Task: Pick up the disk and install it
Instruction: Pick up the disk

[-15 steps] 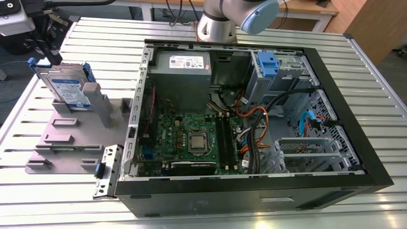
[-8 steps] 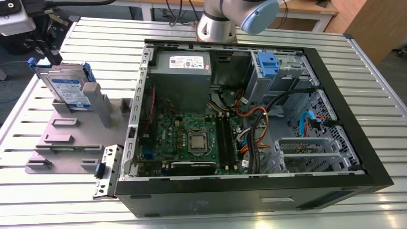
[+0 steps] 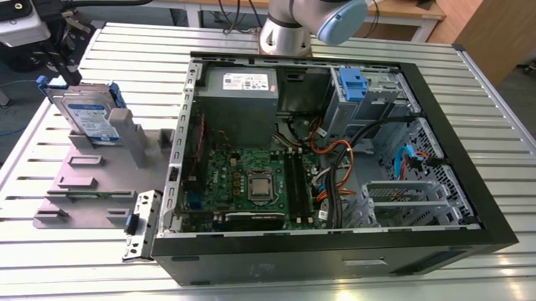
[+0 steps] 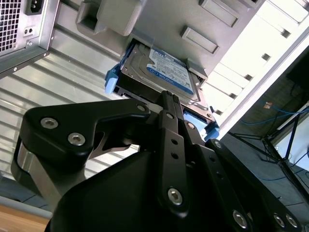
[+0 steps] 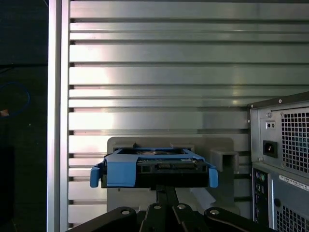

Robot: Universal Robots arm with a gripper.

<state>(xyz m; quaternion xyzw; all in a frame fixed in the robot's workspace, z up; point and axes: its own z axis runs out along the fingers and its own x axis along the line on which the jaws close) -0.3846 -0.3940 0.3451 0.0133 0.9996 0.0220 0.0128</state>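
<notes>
One black gripper (image 3: pixel 65 74) is hanging pointed down over the top edge of the disk (image 3: pixel 88 116), well to the exterior view's left of the open computer case (image 3: pixel 335 244). It is shut, but whether on nothing or clamped on the disk cannot be told. The disk is standing on edge in a grey holder (image 3: pixel 92 188) beside the case's wall, and the arm's blue-capped elbow (image 3: pixel 339 19) is bending behind the case.

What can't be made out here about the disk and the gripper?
1) Whether the gripper touches the disk: its own black body blocks the contact spot in both wrist views.
2) Disk's lower part: hidden in the grey holder, exterior view.
3) Arm: cut off by the exterior view's top edge.
</notes>
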